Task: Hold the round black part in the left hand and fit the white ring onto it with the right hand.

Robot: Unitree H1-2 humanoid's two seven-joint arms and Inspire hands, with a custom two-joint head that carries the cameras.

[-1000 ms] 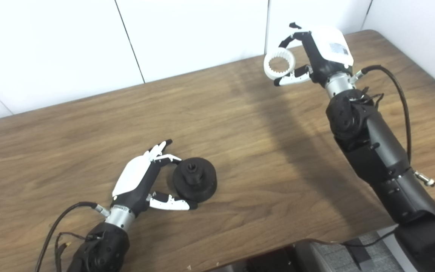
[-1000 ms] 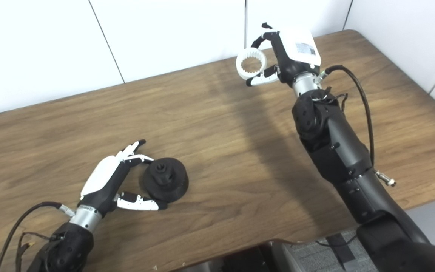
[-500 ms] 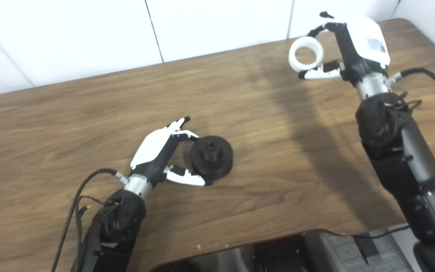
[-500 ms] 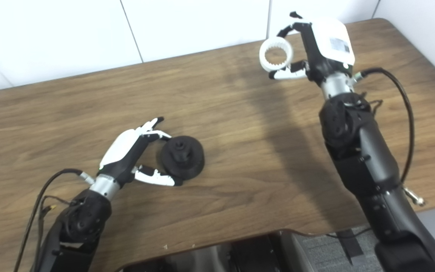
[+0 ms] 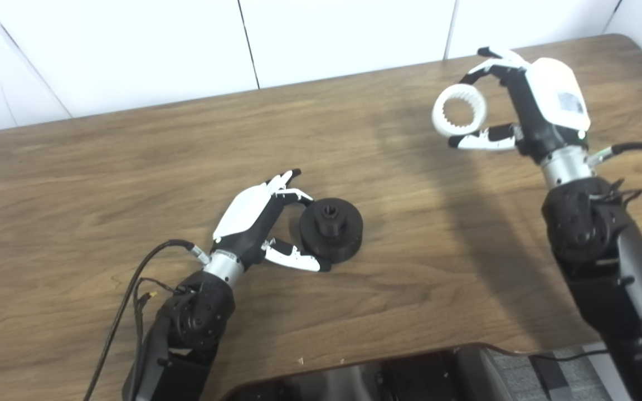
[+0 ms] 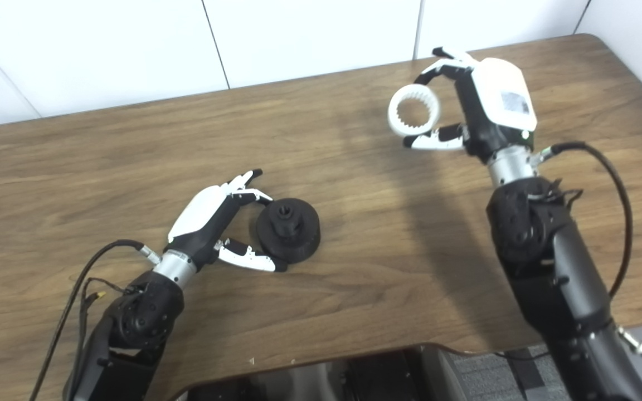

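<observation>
white ring (image 5: 459,113) pinched in right robot hand (image 5: 527,106).

Left hand (image 5: 254,214) low (right hand (image 5: 527,106) raised)

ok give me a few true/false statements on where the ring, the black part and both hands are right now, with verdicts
1. The right hand holds the white ring up above the table. True.
2. The white ring is already seated on the round black part. False: the two are far apart, the ring at the right and the part near the middle.
3. The round black part lies on the table. True.
4. The left hand has lifted the black part clear of the table. False: its fingers and thumb only bracket the part's left side.
5. The ring has a toothed inner edge. True.
</observation>
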